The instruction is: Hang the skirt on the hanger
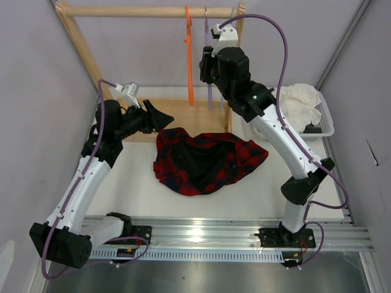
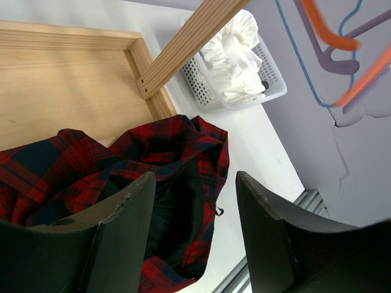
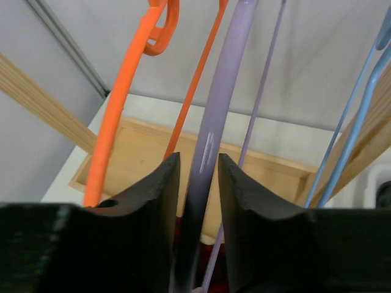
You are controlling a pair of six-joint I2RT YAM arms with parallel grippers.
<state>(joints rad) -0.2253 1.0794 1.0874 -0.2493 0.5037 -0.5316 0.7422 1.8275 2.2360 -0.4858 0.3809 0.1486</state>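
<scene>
Two desk-mounted robot arms work at a wooden clothes rack [image 1: 140, 11], seen from the overhead camera. The red and black plaid skirt [image 1: 204, 162] lies crumpled on the white desk [image 1: 131, 186] at the centre of the view, its upper edge just touching the rack's wooden base [image 1: 186, 115]. The left gripper [image 2: 195, 177] hangs at about 10 o'clock from the skirt, over its upper left edge. Its jaws are spread wide with nothing between them, and its wrist camera looks down past both fingers [image 2: 122, 232] at the plaid folds. The right gripper [image 3: 197, 157] reaches up to 12 o'clock, among the hangers on the rail. There its jaws are drawn narrow around a bar of the lavender hanger [image 3: 217, 122], which fills nearly all the slot between them, though the wrist camera does not settle whether both pads press on it. The hanger hangs from the rail, well apart from the skirt. An orange hanger [image 3: 122, 91] hangs just at its 9 o'clock side and a pale blue hanger [image 3: 360, 104] at its 3 o'clock side. At about 2 o'clock from the skirt, a white basket [image 1: 325, 119] holds a bunched white garment [image 1: 299, 101].
</scene>
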